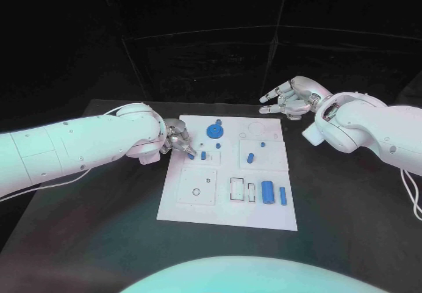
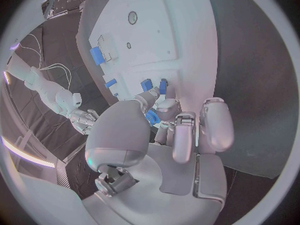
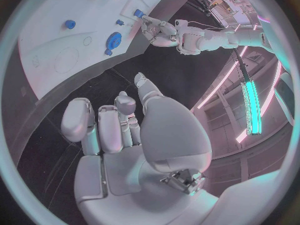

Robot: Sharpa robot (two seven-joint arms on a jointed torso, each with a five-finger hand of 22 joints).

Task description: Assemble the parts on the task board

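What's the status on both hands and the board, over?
Left hand pinching a small blue part at the board's left edge. Right hand open, off the board's far right corner. Nothing in the way.

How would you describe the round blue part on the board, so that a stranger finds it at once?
Start at the white task board. Near its far edge, beside the left hand, lies the round blue part. It is a flat disc; the other blue pieces are small pegs or bars.

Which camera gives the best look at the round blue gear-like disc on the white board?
The head view: the round blue disc lies unobstructed. The right wrist view shows it too, near the board's edge. In the left wrist view I cannot pick it out.
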